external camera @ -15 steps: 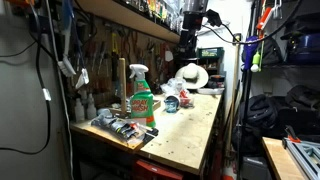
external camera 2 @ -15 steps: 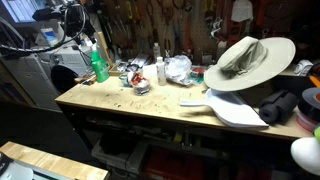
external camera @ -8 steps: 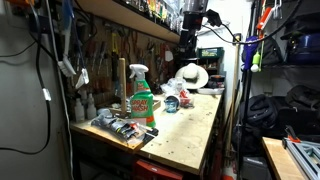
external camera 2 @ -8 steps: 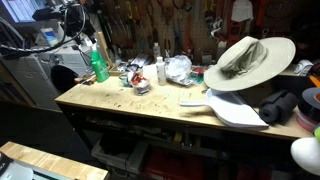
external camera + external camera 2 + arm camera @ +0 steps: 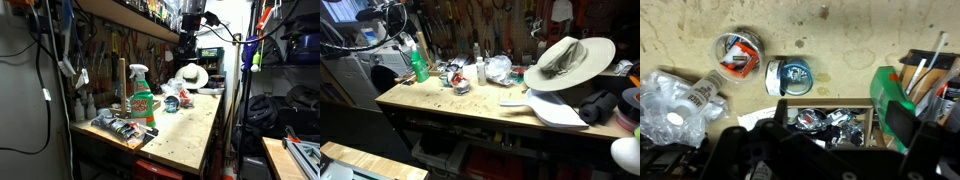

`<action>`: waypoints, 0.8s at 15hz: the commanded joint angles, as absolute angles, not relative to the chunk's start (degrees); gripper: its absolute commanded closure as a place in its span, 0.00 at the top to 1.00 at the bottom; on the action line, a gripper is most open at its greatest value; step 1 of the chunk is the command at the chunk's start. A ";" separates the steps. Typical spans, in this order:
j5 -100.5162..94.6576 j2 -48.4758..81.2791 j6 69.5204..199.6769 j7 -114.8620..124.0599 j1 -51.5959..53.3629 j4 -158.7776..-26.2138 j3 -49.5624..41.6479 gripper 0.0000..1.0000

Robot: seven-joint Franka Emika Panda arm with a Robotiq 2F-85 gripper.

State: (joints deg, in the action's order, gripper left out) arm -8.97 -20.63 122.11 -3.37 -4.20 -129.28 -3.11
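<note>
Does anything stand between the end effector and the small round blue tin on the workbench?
Nothing visible does. In the wrist view the open end effector hangs above the blue tin, which sits apart on bare wood; the clear cup lies beside it and the tray nearer the camera.

Jar [image 5: 737, 52] and tin [image 5: 792, 76] lie side by side on workbench [image 5: 860, 35].

We see a small round tin [image 5: 792, 76], blue-and-white top, sitting flat on the bench [image 5: 860, 40]. Just below it in the wrist view is a shallow tray [image 5: 868, 104] full of shiny crumpled metal bits. Left of the tin, apart from it, stands a clear round cup [image 5: 737, 53] with orange-red contents, seen from above.
</note>
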 commanded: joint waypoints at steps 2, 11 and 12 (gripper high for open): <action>-19.04 -11.06 119.06 -0.10 -6.74 -120.97 -2.04 1.00; -6.01 7.57 99.43 -23.03 -8.44 -97.77 -7.76 1.00; -3.85 9.13 98.47 -25.50 -9.43 -95.67 -8.23 1.00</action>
State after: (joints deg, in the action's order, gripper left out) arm -9.51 3.32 103.38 -17.67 -7.25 -103.44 -6.85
